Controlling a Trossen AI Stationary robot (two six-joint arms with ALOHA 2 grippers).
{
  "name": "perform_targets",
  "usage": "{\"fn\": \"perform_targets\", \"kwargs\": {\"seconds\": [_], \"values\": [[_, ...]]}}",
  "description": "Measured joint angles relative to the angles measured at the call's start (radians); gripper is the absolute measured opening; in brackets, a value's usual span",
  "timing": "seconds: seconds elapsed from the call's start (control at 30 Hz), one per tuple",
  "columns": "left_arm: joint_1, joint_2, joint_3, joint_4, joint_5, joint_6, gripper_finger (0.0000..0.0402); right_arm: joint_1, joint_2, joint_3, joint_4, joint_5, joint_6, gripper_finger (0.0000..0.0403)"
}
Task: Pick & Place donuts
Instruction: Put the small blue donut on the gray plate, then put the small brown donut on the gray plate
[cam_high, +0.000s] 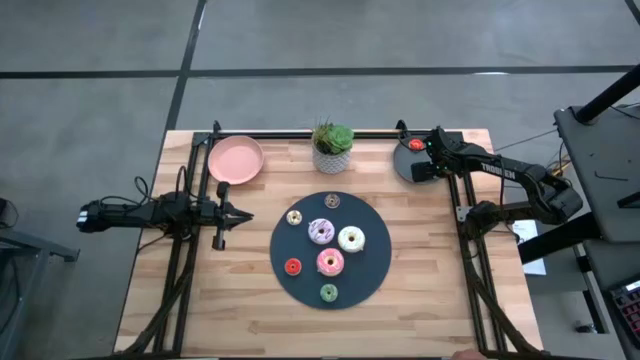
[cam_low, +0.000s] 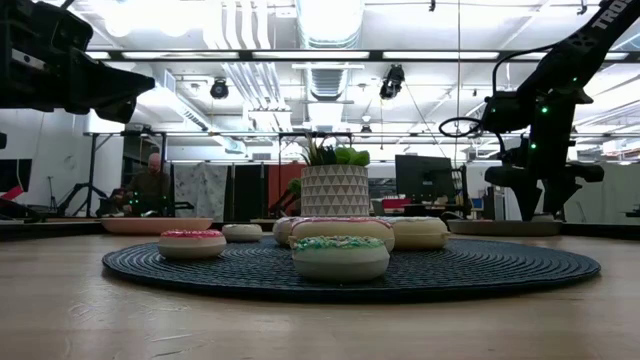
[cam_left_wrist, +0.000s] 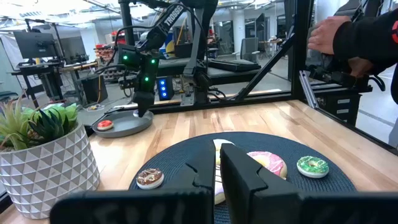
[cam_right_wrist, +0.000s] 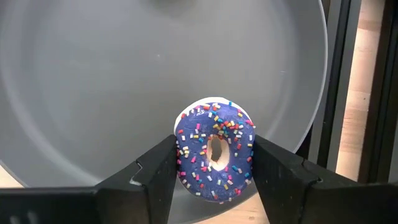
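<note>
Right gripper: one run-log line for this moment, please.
right gripper: shut on blue sprinkled donut | over grey plate | red donut on plate | left gripper: shut, idle

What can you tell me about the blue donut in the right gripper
The blue donut is a small toy ring, dark blue on top with multicoloured sprinkles and a pale underside edge. It is held roughly flat, hole facing the wrist camera, pinched between the right gripper's two dark fingers. It hangs over the grey plate at the table's far right corner, where a red donut already lies.
</note>
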Motion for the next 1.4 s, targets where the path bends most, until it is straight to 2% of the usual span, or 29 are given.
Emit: {"fn": "perform_targets", "kwargs": {"seconds": [0.13,0.47,0.7,0.9,1.13,1.4], "values": [[0.000,0.000,0.000,0.000,0.000,0.000,0.0000,0.000,0.000,0.000,0.000,0.000,0.000,0.0187],[0.001,0.000,0.000,0.000,0.000,0.000,0.0000,0.000,0.000,-0.001,0.006,0.002,0.004,0.0238],[0.000,0.000,0.000,0.000,0.000,0.000,0.0000,0.000,0.000,-0.002,0.006,0.002,0.004,0.0254],[0.000,0.000,0.000,0.000,0.000,0.000,0.0000,0.000,-0.017,-0.002,0.001,-0.017,0.003,0.0249],[0.000,0.000,0.000,0.000,0.000,0.000,0.0000,0.006,-0.104,0.008,-0.026,-0.129,0.002,0.0239],[0.000,0.000,0.000,0.000,0.000,0.000,0.0000,0.013,-0.188,0.012,-0.105,-0.133,0.003,0.0216]]}}
